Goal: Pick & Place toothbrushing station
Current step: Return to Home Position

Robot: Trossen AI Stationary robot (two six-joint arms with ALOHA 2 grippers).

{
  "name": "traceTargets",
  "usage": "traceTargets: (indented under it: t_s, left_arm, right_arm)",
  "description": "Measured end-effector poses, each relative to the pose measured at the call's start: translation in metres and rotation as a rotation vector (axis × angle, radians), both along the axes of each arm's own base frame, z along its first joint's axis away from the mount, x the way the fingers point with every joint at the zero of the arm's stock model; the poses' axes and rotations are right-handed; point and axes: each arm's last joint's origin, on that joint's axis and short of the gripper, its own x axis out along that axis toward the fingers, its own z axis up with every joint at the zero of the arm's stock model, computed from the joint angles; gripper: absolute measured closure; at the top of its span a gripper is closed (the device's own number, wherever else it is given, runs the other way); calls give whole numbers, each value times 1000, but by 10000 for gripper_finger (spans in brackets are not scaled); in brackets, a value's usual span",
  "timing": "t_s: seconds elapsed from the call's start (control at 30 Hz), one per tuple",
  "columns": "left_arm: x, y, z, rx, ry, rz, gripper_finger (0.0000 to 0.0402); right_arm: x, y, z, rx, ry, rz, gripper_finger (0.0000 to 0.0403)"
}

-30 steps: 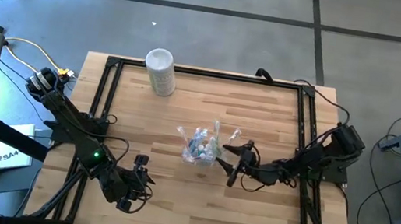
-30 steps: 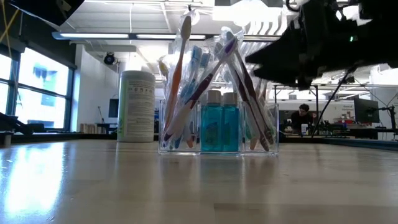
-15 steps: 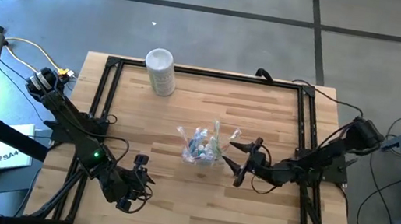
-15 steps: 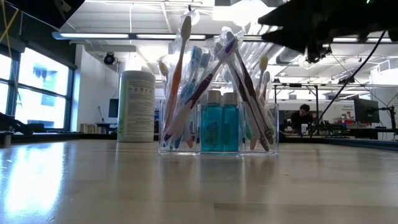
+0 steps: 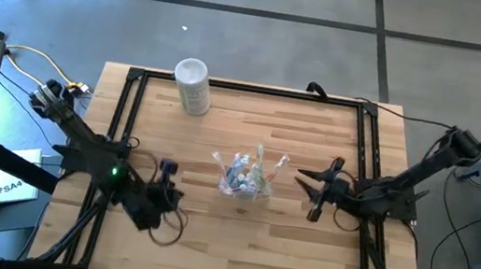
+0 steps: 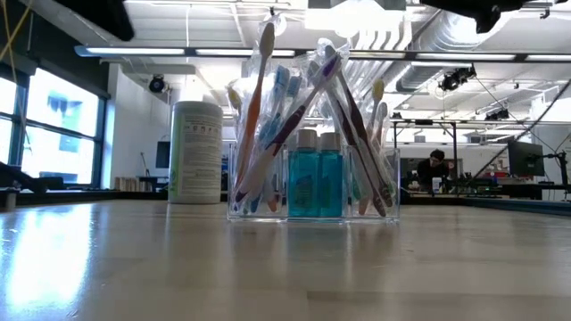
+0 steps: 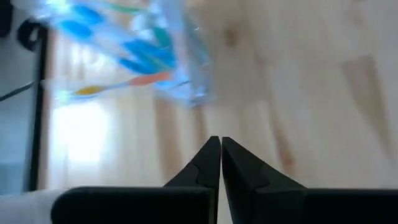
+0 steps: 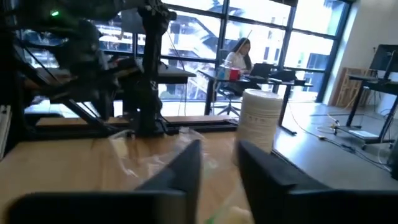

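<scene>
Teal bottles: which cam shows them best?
Low view: both teal bottles stand upright, side by side, in the middle of the clear organizer. High view gives only a small jumble from above; neither wrist view lets them be picked out.

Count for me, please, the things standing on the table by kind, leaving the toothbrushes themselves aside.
Clear organizer: 1
Teal bottles with white caps, inside the organizer: 2
White cylinder: 1
Total: 4
</scene>
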Motion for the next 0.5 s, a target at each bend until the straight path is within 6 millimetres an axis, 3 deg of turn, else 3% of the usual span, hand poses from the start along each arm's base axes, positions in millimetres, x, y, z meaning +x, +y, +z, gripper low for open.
traceTargets:
  t_s: [0.07,0.13,0.33,0.5]
  left_arm:
    - [1,17,9,8,-13,23,389]
    - [0,38,17,-24,-18,24,389]
    - [-4,99,23,-190,-145,-20,398]
    - [-18,140,2,-289,-263,-10,400]
  right_arm:
    - [-10,-7,4,-8,26,1,358]
    - [-21,-15,7,4,48,14,389]
    - [-42,-37,5,165,98,208,400]
    - [-43,-47,-24,174,78,361,400]
